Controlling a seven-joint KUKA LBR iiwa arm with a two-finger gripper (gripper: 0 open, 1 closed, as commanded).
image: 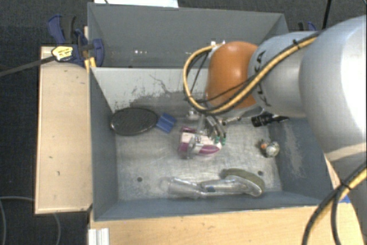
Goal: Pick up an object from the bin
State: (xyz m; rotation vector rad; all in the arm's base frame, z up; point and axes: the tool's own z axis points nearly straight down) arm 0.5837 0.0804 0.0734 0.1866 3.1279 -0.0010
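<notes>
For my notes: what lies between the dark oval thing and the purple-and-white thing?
A small blue piece, close beside the dark oval thing; then bare bin floor to the purple-and-white thing, in the camera view.

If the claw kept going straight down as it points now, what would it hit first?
Probably the purple and white object in the bin's middle: the claw points down at its right end. Depth is unclear, so it might just touch the bin floor beside it.
</notes>
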